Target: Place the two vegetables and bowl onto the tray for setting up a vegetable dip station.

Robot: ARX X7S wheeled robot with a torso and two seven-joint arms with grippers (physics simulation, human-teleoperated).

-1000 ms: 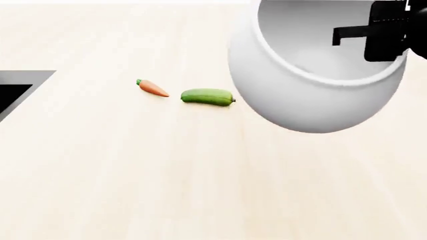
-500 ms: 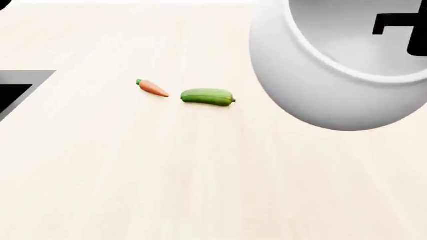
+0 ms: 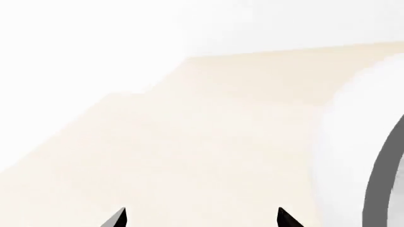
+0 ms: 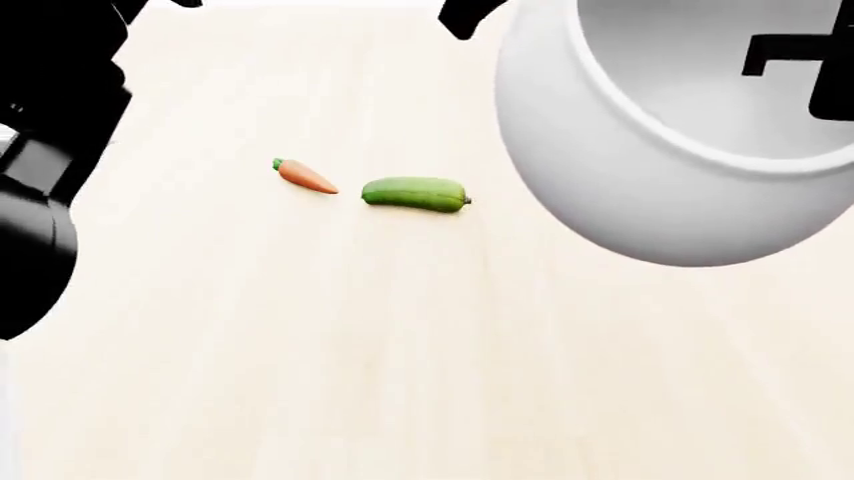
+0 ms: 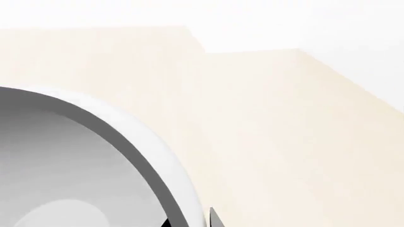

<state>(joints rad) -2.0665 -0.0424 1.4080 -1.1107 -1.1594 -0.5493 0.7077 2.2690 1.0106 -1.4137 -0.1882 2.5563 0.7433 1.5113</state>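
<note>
Right gripper [image 5: 189,223] clamped on bowl [image 4: 641,190] rim, one finger inside, one outside; bowl raised, tilted, upper right of head frame. Left gripper [image 3: 198,218] jaws apart, holding nothing. Carrot [image 4: 304,176] and cucumber [image 4: 415,194] side by side on table [image 4: 400,340], centre-left, apart.

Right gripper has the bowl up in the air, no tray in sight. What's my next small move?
Probably move the left gripper towards the carrot and cucumber: the big round white bowl hangs tilted above the pale wooden counter, gripped at its rim, with nowhere visible to set it.
</note>
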